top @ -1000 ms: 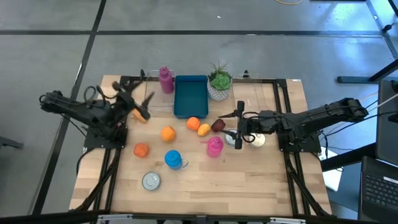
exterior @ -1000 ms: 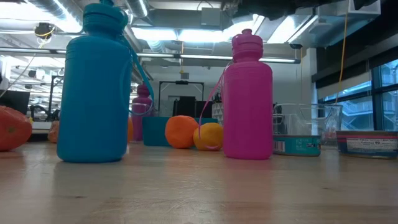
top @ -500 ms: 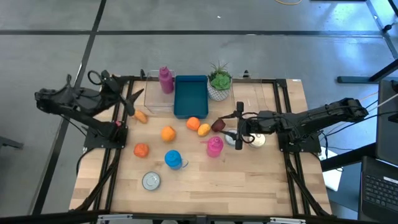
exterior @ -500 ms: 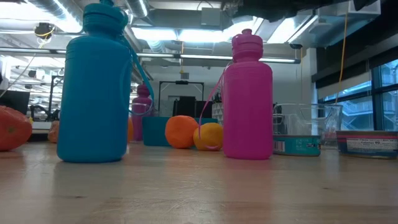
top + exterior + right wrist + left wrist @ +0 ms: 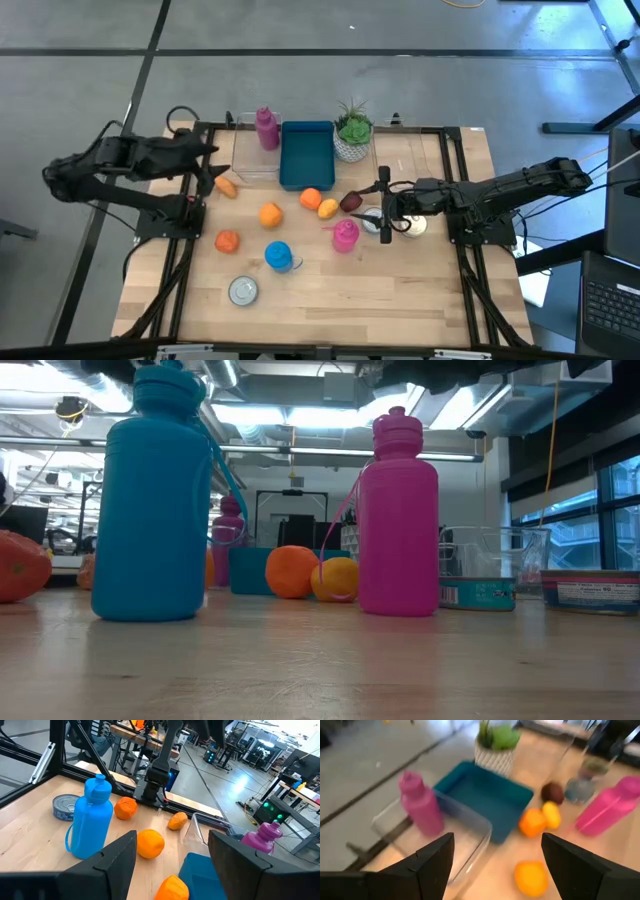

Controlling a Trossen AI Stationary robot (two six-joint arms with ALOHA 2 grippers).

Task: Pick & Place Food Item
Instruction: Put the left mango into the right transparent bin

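Several foods lie on the wooden table: three oranges (image 5: 270, 213) (image 5: 311, 198) (image 5: 227, 240), a lemon (image 5: 328, 208), a dark plum (image 5: 350, 201) and a small long orange piece (image 5: 226, 186). A teal tray (image 5: 306, 155) sits at the far side, with a clear box (image 5: 250, 160) to its left. My left gripper (image 5: 210, 163) (image 5: 497, 837) hovers open above the table's left edge, close to the small orange piece, holding nothing. My right gripper (image 5: 383, 203) (image 5: 173, 834) hangs open and empty just right of the plum, pointing toward the table's left.
Two pink bottles (image 5: 266, 128) (image 5: 345, 235), a blue bottle (image 5: 278, 256), a tin (image 5: 243, 290), a potted plant (image 5: 352, 130) and a second tin (image 5: 412, 224) below my right arm stand among the foods. The near right part of the table (image 5: 420, 300) is bare wood.
My left gripper has drawn back from over the small orange piece toward the table's left edge, sunk a little and tipped up from pointing steeply down to a flatter slant facing the tray. It has stayed open. The small orange piece lies where it was.
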